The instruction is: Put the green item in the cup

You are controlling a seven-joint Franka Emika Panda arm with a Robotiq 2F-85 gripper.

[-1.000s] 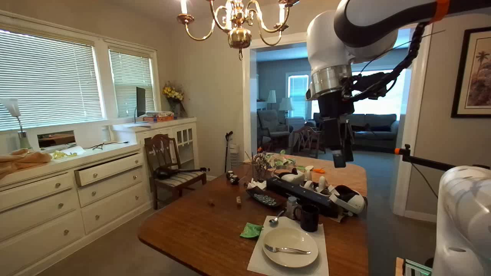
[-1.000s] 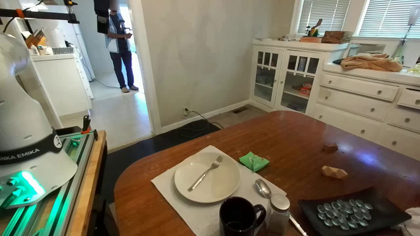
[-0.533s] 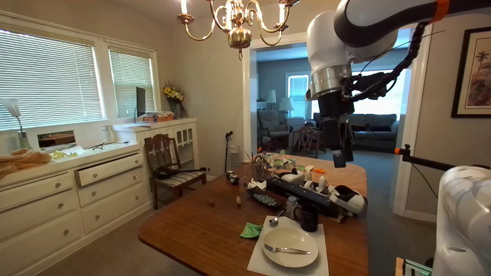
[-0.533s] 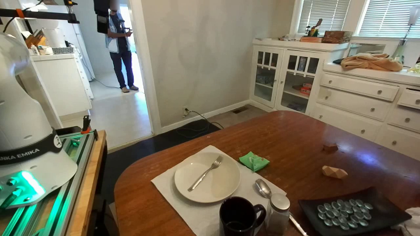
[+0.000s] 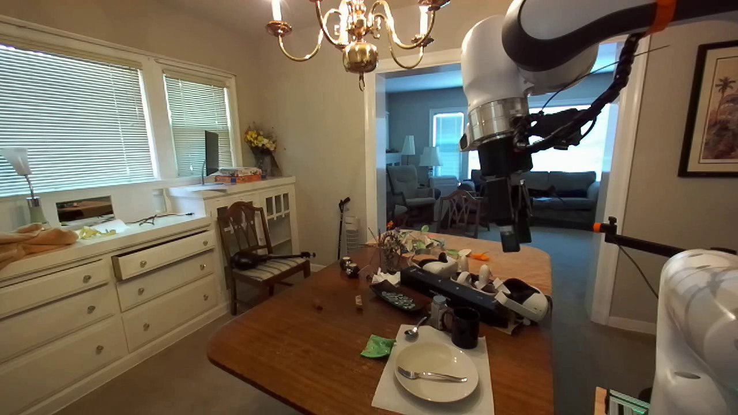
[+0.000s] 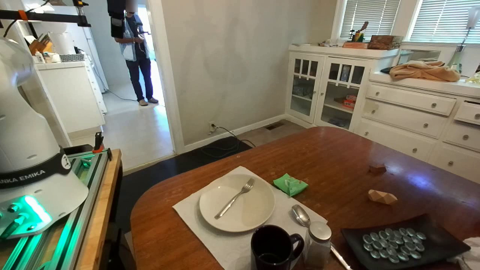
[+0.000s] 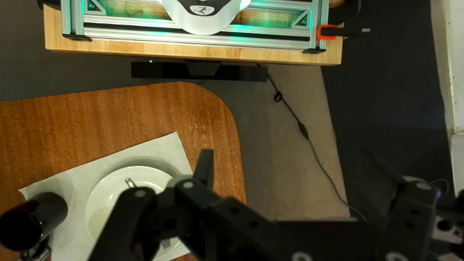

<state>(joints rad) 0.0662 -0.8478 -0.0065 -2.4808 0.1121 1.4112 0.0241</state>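
Small, bright green, crumpled, soft-looking item (image 6: 290, 185), lying on the brown wooden bench (image 6: 333, 157) in both exterior views, outside the cup (image 5: 466, 329) and just beside a white rectangular paper sheet (image 6: 229, 247); whether the two touch cannot be told. On the sheet rests a round white plate (image 6: 258, 210) with a silver metal fork (image 6: 233, 200) lying across it; near the green item is a silver metal spoon (image 6: 300, 215), its bowl on the sheet. The cup, glossy black with a side handle, stands upright at the sheet's edge, near the plate, and just beside it is a clear glass jar (image 6: 317, 247) with a silver metal lid. Farther along the bench are a black rectangular tray (image 6: 437, 236) bearing clear glass pebbles (image 6: 392, 245) and two angular wooden blocks (image 6: 382, 197). Above — well apart from the green item — hangs the black gripper (image 5: 517, 237) of the white robot arm (image 5: 493, 63), pointing downward; in the wrist view its fingers (image 7: 205, 168) are spread wide, with floor showing between them. The arm's white base (image 6: 62, 198), a green light glowing on it, sits on metal rails. Beyond, a person (image 6: 137, 56) in dark trousers stands in a doorway.
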